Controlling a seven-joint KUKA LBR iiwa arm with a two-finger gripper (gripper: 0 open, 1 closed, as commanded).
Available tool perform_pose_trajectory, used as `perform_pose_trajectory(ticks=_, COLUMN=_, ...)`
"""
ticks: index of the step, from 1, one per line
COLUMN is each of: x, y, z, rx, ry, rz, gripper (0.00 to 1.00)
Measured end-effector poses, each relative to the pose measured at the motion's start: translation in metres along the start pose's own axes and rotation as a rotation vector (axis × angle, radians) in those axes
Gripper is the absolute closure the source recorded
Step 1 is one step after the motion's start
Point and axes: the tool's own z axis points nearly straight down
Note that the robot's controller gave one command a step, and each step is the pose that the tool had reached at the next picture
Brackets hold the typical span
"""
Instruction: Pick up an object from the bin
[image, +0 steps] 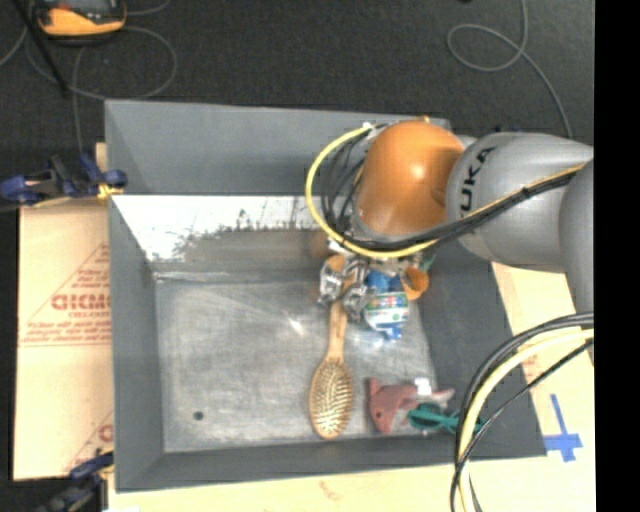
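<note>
Where the grey arm (520, 200) reaches in from the right, its rounded orange cover (400, 185) hangs over the far right part of the grey metal bin (135, 330), ringed by yellow and black cables. Just below that cover sits the hand (340, 285) — a small cluster of metal parts low over the bin floor, near the back wall. Whether it is apart or closed cannot be told from this angle, and nothing can be seen clamped in it.

Directly under the hand lies the thin end of a wooden hairbrush (330, 395). Its handle runs from the hand toward the near wall, and its oval golden head rests close to that wall. Hand and handle tip appear to meet, though contact is not certain.

Just right of the hand lies a blue, white and green packet (386, 308), with a small orange piece (416, 281) beside it. Nearer the front right corner are a reddish-brown lump (385, 405) and a green item (436, 420) — close together.
</note>
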Motion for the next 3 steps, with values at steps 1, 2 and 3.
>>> perform_pose_trajectory(ticks=1, x=-0.001, y=-0.001, z=-0.026, rx=-0.005, ry=0.003, rz=0.004, gripper=1.00)
perform_pose_trajectory(ticks=2, x=-0.001, y=-0.002, z=-0.042, rx=-0.002, ry=0.000, rz=0.008, gripper=1.00)
perform_pose_trajectory(ticks=3, x=-0.002, y=-0.004, z=-0.068, rx=-0.001, ry=0.001, rz=0.013, gripper=1.00)
